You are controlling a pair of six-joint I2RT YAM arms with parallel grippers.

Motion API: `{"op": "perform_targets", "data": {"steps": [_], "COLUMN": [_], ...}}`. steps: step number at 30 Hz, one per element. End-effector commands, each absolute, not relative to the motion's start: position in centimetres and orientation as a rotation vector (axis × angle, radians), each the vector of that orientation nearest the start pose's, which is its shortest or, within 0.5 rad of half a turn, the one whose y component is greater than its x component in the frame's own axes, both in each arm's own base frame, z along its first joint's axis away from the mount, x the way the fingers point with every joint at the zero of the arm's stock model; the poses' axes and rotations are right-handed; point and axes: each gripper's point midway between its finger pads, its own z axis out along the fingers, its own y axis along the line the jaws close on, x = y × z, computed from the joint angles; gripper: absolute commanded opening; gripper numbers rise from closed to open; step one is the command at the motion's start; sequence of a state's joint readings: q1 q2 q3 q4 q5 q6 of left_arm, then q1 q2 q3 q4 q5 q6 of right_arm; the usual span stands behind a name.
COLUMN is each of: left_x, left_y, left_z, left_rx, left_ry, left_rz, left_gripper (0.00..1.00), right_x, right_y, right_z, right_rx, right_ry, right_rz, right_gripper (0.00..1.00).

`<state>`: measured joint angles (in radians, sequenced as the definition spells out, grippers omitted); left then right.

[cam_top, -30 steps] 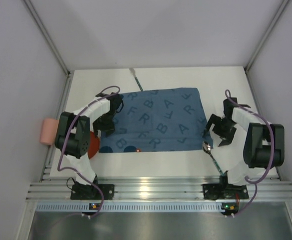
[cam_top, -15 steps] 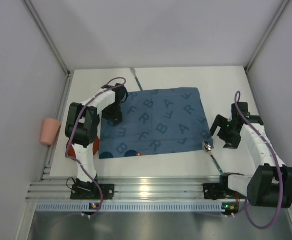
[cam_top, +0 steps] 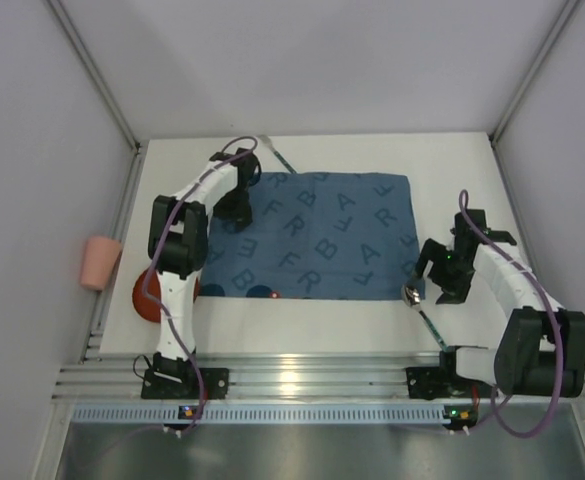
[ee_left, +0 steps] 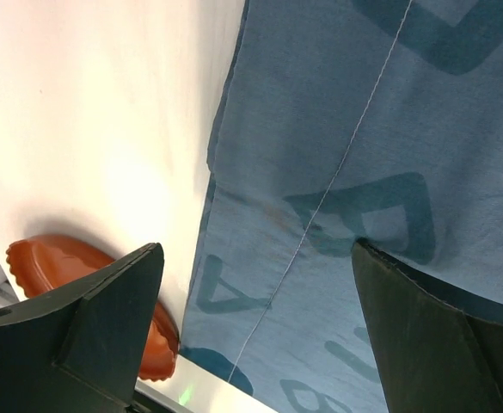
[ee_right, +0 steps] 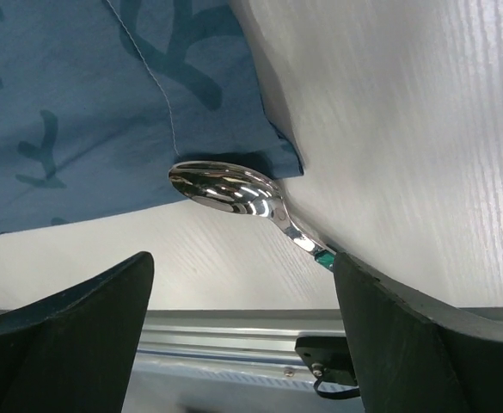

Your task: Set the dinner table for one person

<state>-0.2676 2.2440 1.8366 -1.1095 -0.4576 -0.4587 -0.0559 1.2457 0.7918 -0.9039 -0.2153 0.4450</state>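
Note:
The dinner table [cam_top: 322,325] is the white tabletop. A blue letter-printed placemat [cam_top: 312,235] lies spread on its middle. My left gripper [cam_top: 238,208] is open and empty over the mat's far left part; the left wrist view shows its gripper [ee_left: 255,251] above the mat [ee_left: 380,129], with a red plate [ee_left: 70,284] beside the mat's edge. My right gripper [cam_top: 438,272] is open and empty by the mat's near right corner. A shiny spoon [ee_right: 230,191] lies touching that corner, below my right gripper [ee_right: 242,258].
The red plate [cam_top: 144,298] sits at the left, partly behind my left arm. A pink cup [cam_top: 100,262] lies outside the left rail. A utensil [cam_top: 272,152] lies at the back edge. The spoon [cam_top: 412,294] points toward the ribbed aluminium rail [cam_top: 312,378].
My left gripper has moved toward the back over the mat's left side. The mat now lies flatter and a little to the right. My right gripper has shifted slightly by the spoon.

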Motion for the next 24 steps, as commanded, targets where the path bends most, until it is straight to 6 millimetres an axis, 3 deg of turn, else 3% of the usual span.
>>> {"op": "perform_targets", "data": {"steps": [1,6,7,9,10,12,16,20,24], "left_x": [42.1,40.5,40.5,39.1,38.9,38.0,37.3,36.8,36.0], "left_y": [-5.7,-6.0,-6.1,-6.0,-6.0,-5.8,-5.6,-5.6,-5.7], "left_z": [1.4,3.0,4.3,4.6,5.9,6.6,9.9,12.7,14.9], "left_rx": [-0.336,-0.392,-0.406,-0.427,-0.433,-0.442,-0.46,-0.481,-0.504], "left_ry": [2.868,2.86,2.83,2.838,2.812,2.805,2.752,2.709,2.673], "left_rz": [0.52,0.463,0.428,0.414,0.392,0.389,0.348,0.305,0.253], "left_gripper": [0.97,0.96,0.96,0.96,0.96,0.96,0.97,0.96,0.96], "right_x": [21.8,21.5,21.4,20.7,20.5,19.3,18.0,18.0,18.2], "right_y": [5.2,6.7,6.7,6.4,6.3,6.6,5.1,4.5,4.4], "right_z": [6.7,5.7,5.5,5.4,5.5,5.2,3.5,3.4,2.1], "right_rx": [0.627,0.554,0.545,0.508,0.502,0.477,0.524,0.56,0.604], "right_ry": [2.843,2.905,2.912,2.938,2.945,2.979,3.018,3.0,3.027], "right_rz": [0.414,0.372,0.342,0.244,0.223,0.17,-0.075,-0.154,-0.195], "right_gripper": [0.85,0.83,0.82,0.81,0.81,0.78,0.78,0.78,0.77]}}
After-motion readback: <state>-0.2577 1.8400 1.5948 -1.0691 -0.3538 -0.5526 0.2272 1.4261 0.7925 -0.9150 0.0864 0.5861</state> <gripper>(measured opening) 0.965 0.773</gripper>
